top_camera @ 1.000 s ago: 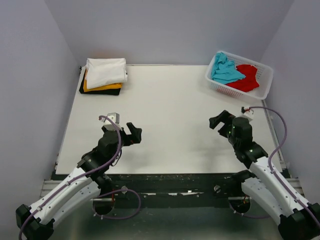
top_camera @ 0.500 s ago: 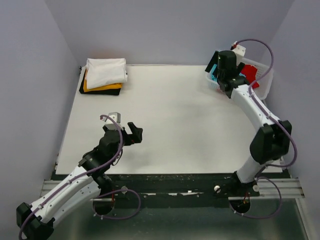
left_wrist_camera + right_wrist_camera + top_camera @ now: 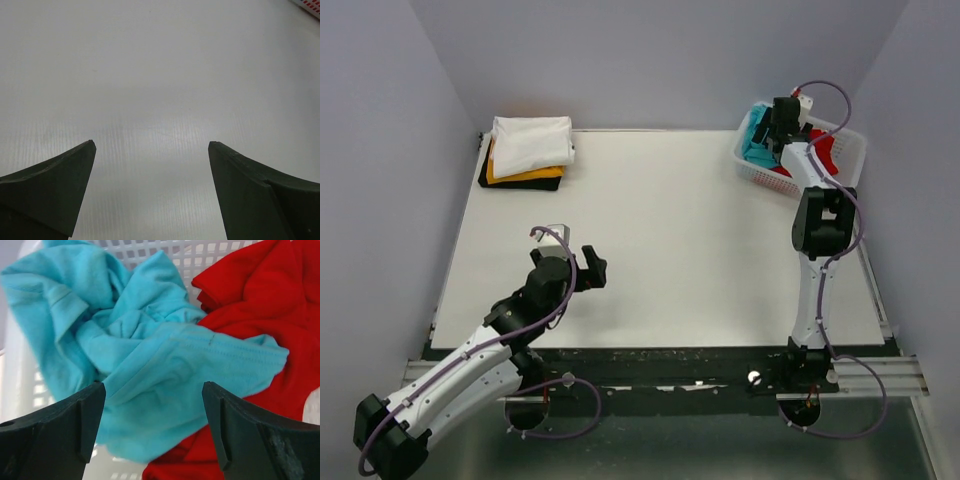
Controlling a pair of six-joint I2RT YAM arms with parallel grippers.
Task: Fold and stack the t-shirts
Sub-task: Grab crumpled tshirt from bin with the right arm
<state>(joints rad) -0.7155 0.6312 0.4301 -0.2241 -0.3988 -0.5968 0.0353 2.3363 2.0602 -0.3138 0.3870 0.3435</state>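
Room for moving is widest across the middle of the white tabletop [image 3: 670, 230], a broad stretch between the far left corner and the far right corner. Grey walls rise close along the left, far and right edges.

At the far left corner, against the far edge, lies a folded stack of three t-shirts: the white t-shirt [image 3: 532, 143] on top, the yellow-orange t-shirt [image 3: 525, 176] under it and the black t-shirt [image 3: 518, 185] at the bottom. At the far right corner, near the right wall, one white lattice basket [image 3: 752, 168] holds two more, the crumpled teal t-shirt [image 3: 756, 145] on its left and the red t-shirt [image 3: 828, 148] on its right, the teal cloth lapping over the red. That makes five shirts in all.

The right arm reaches far along the right edge. The right gripper [image 3: 152, 385] hangs just above the teal t-shirt with its jaws spread and no cloth pinched between them. The left gripper [image 3: 588, 262] is over bare tabletop in the near left part, jaws wide apart and holding nothing.
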